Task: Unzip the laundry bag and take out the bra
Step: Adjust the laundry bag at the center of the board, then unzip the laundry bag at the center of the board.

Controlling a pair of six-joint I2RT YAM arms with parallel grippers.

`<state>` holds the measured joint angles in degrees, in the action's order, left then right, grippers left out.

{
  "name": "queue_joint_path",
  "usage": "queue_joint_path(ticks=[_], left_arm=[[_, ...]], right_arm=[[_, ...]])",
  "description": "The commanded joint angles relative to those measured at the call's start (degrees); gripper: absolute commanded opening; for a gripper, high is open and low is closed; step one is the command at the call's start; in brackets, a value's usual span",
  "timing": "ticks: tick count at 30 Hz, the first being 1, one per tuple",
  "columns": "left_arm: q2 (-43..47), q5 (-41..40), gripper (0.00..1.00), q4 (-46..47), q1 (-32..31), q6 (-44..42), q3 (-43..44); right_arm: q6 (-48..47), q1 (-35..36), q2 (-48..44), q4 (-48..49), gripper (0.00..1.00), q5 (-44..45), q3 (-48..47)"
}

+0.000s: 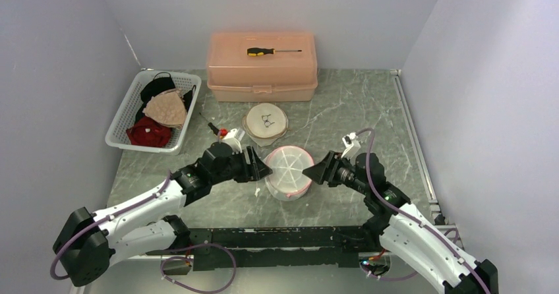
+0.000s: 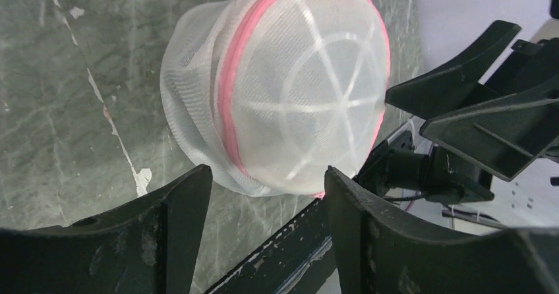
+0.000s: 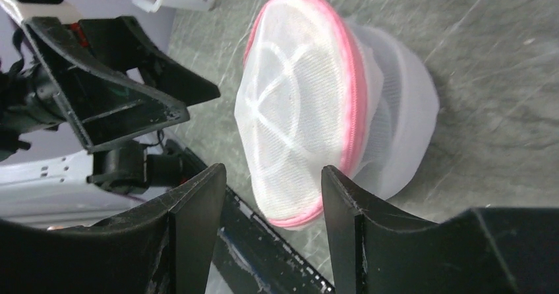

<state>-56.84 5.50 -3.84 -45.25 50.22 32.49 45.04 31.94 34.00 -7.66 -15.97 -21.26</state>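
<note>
A round white mesh laundry bag (image 1: 288,171) with a pink zipper rim stands on the table between my two grippers. It fills the left wrist view (image 2: 277,89) and the right wrist view (image 3: 323,109). My left gripper (image 1: 262,167) is open just left of the bag, not touching it. My right gripper (image 1: 311,173) is open just right of the bag. Both show with spread jaws in their own views, the left (image 2: 267,175) and the right (image 3: 271,172). The bag looks zipped shut. Whatever is inside it is hidden.
A white basket (image 1: 126,112) with bras and other clothes stands at the back left. A peach plastic box (image 1: 262,73) with a screwdriver (image 1: 271,51) on its lid stands at the back. A round cream pouch (image 1: 265,120) lies behind the bag.
</note>
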Motion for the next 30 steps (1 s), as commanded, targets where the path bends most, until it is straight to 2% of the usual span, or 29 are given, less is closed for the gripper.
queue_joint_path(ticks=[1,7,10,13,16,18,22,30], left_arm=[[0.22,5.44,0.68,8.83,-0.43,-1.96,-1.71],[-0.67,5.22,0.68,9.61,-0.69,-3.23,-1.11],[0.18,5.06,0.68,9.72,-0.67,-3.00,-1.88],[0.75,4.61,0.68,9.24,-0.71,-3.12,-2.62],[0.15,4.52,0.68,9.53,-0.72,-3.26,-3.10],[-0.44,4.56,0.68,10.10,-0.79,-3.22,-3.22],[-0.56,3.89,0.67,9.98,-0.67,-3.03,-3.35],[6.85,-0.71,0.68,4.18,-0.71,-2.20,-5.52]], right_arm=[[5.28,2.60,-3.01,5.13,0.59,-2.27,3.42],[10.08,3.65,-3.08,7.31,0.58,0.75,6.00],[10.55,3.69,-7.21,2.86,0.59,6.81,5.12],[7.09,3.69,-12.05,-3.77,0.62,11.47,1.61],[4.41,3.64,-12.74,-10.20,0.65,14.06,-1.93],[4.80,3.64,-11.62,-10.96,0.65,13.66,-1.29],[9.30,3.60,-8.85,-4.44,0.64,10.04,3.27],[12.54,3.45,0.03,8.09,0.60,4.83,5.54]])
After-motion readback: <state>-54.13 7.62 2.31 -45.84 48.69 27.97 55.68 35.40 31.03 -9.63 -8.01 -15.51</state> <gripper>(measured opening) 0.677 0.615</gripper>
